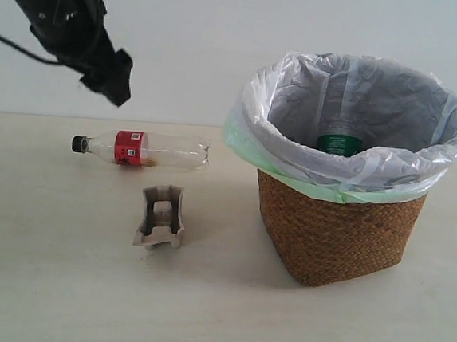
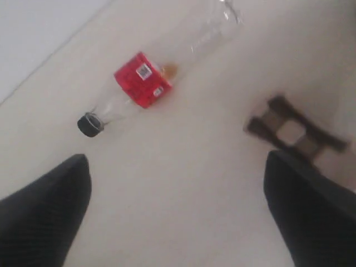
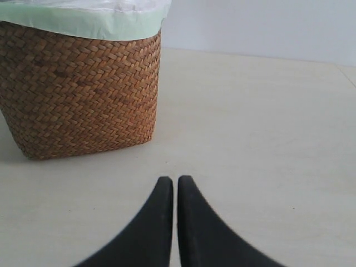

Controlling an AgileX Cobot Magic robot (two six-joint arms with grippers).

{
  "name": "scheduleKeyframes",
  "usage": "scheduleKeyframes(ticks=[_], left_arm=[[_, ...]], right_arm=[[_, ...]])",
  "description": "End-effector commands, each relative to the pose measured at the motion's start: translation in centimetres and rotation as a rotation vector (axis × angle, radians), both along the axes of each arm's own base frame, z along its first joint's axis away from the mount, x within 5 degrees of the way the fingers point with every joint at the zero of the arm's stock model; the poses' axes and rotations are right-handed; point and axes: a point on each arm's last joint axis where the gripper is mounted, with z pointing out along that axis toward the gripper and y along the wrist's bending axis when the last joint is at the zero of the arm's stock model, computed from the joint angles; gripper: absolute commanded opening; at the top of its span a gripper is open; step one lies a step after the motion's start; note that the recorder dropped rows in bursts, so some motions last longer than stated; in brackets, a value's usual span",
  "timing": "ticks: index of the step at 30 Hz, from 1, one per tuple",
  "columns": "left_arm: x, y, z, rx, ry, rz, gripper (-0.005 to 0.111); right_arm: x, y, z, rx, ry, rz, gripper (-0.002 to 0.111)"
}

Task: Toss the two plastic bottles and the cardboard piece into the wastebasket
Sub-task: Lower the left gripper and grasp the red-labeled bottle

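The slim clear bottle (image 1: 141, 149) (image 2: 146, 82) with black cap and red label lies on its side on the table. In front of it stands the grey-beige cardboard piece (image 1: 161, 215) (image 2: 295, 131). The wicker wastebasket (image 1: 337, 226) (image 3: 78, 94) on the right holds the green-labelled bottle (image 1: 340, 138), only its top showing. My left gripper (image 1: 108, 79) (image 2: 177, 161) hangs open in the air above and left of the slim bottle, nothing between its fingers. My right gripper (image 3: 174, 179) is shut and empty, low over the table beside the basket; the exterior view does not show it.
The white-and-green bag (image 1: 293, 165) folds over the basket's rim. A pale wall (image 1: 209, 25) runs behind the light table (image 1: 58, 284).
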Motion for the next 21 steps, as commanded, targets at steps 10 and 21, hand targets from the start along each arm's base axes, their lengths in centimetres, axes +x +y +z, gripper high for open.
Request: scheduleKeyframes(ticks=[10,21], left_arm=[[4.0,0.3,-10.5,0.442,0.03,-0.525,0.078],[8.0,4.0,-14.8,0.356,-0.109,-0.509,0.078]], right_arm=[[0.0,0.0,0.1,-0.001,-0.015,-0.005,0.0],[0.0,0.0,0.1,-0.001,-0.015,-0.005,0.0]])
